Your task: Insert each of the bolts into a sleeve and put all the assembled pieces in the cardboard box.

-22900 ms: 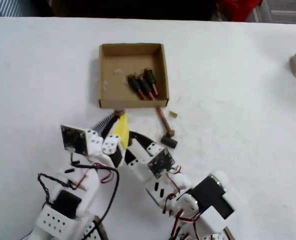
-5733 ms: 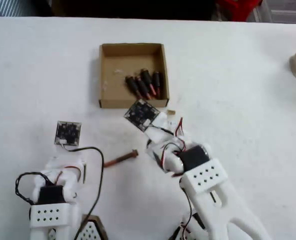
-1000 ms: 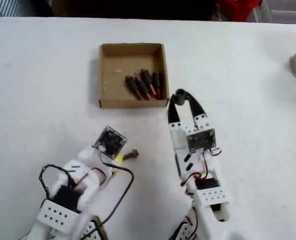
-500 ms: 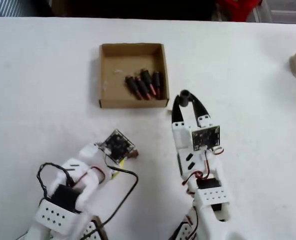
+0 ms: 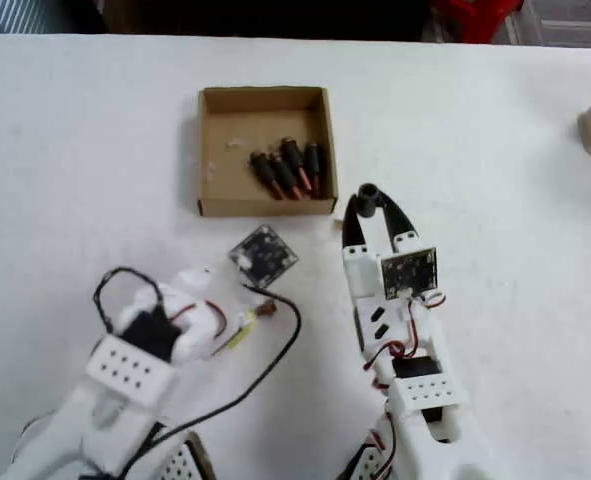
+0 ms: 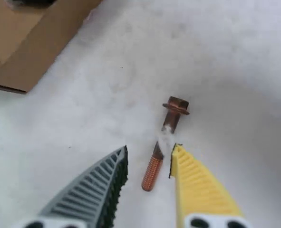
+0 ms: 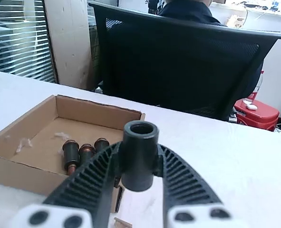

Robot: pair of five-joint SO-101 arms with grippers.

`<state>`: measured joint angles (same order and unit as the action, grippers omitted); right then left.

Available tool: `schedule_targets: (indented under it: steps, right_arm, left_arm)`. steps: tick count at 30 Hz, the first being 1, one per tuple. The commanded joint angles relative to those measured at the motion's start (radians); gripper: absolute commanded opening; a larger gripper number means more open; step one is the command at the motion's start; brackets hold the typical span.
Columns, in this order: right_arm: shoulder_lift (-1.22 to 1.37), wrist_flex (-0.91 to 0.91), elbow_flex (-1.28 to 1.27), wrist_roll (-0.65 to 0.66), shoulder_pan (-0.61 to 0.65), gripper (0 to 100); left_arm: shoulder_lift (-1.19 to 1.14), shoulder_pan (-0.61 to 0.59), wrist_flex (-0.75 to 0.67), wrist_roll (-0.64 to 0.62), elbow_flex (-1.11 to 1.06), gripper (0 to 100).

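**Left fingers spread, right ones clamped**

My left arm (image 5: 135, 355) comes in from the near edge of the table (image 5: 495, 150) and angles toward its middle. The wrist is tipped down, and my left gripper (image 6: 150, 151) hangs low with its grey and yellow fingers apart. My right arm (image 5: 407, 345) lies straight toward the far edge. My right gripper (image 5: 368, 205) is closed on an upright sleeve (image 7: 139, 154).

Looking steeply down from overhead across the whole counter (image 5: 495, 130) in the high view, peering close past the left end effector (image 6: 150, 149) at the counter by a corner of the cardboard box (image 6: 50, 42), facing level over the right end effector (image 7: 139, 156) toward that same box and the chair (image 7: 178, 61) behind.
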<state>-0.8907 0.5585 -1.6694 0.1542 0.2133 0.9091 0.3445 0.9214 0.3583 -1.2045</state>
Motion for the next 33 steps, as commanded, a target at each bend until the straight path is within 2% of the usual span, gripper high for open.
schedule_targets:
  steps: [1, 6, 13, 26, 28, 31, 33]
  right_arm:
    - [-0.018, -0.010, -0.008, -0.008, -0.015, 1.5]
    - [-0.018, -0.016, -0.008, -0.008, -0.025, 1.5]
    - [-0.018, -0.038, -0.008, -0.008, -0.041, 1.5]
    - [-0.018, -0.039, -0.008, -0.008, -0.041, 1.5]
    - [-0.018, -0.039, -0.008, -0.008, -0.042, 1.5]
    - [-0.018, -0.041, -0.008, -0.008, -0.042, 1.5]
    - [-0.018, -0.059, -0.008, -0.008, -0.039, 1.5]
  left_arm:
    - [-0.220, 0.016, -0.066, 0.106, 0.115, 17]
    - [-0.432, 0.016, -0.146, 0.186, 0.169, 17]
    - [-0.670, 0.015, -0.186, 0.193, 0.315, 17]
    - [-0.837, 0.015, -0.178, 0.187, 0.442, 17]
    - [-0.837, 0.010, -0.178, 0.170, 0.440, 15]
    - [-0.839, 0.007, -0.178, 0.094, 0.440, 6]
    - [-0.839, 0.007, -0.176, 0.071, 0.434, 4]
